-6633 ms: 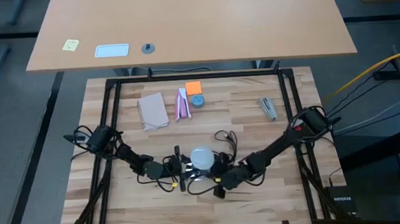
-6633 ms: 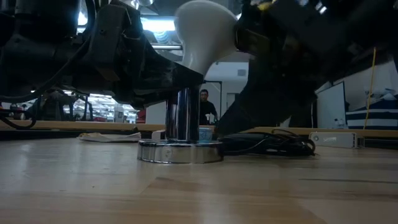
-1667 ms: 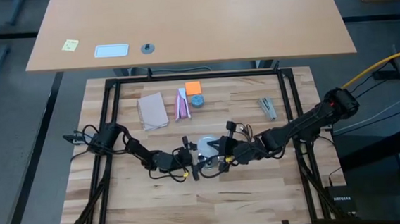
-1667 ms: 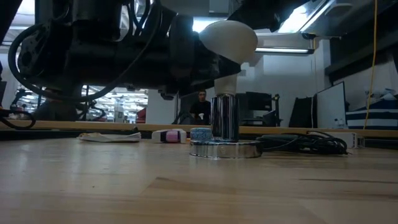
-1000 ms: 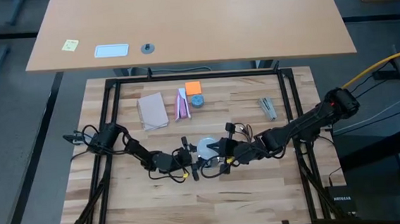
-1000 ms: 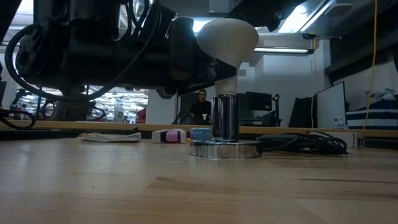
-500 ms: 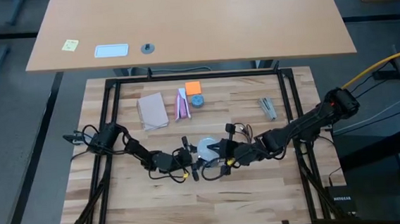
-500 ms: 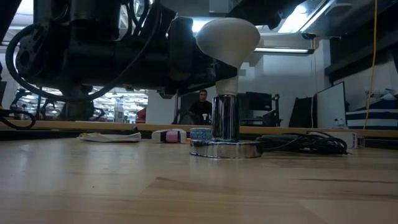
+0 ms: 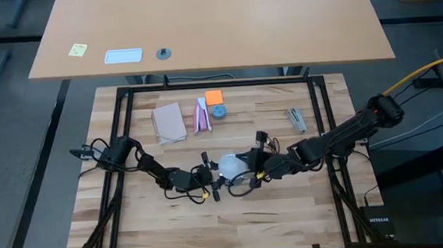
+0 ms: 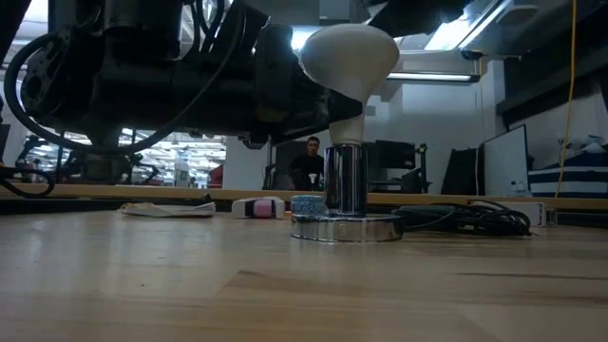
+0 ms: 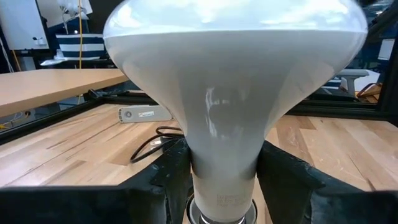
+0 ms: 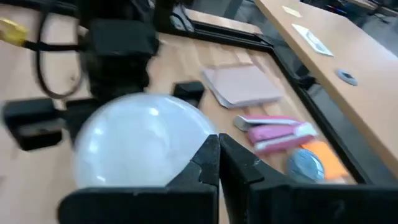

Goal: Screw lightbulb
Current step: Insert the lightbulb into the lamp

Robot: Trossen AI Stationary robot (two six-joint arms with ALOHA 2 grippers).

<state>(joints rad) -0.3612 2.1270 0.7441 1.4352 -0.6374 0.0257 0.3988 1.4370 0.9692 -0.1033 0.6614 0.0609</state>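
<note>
Low view, lightbulb (image 10: 349,59) upright, globe up, left tool (image 11: 224,171) clamped on neck, right tool (image 12: 217,163) together.

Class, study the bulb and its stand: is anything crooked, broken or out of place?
Nothing stands out. The lightbulb sits upright in the chrome socket, neck between the left gripper fingers; the right gripper, shut, is beside the globe.
</note>
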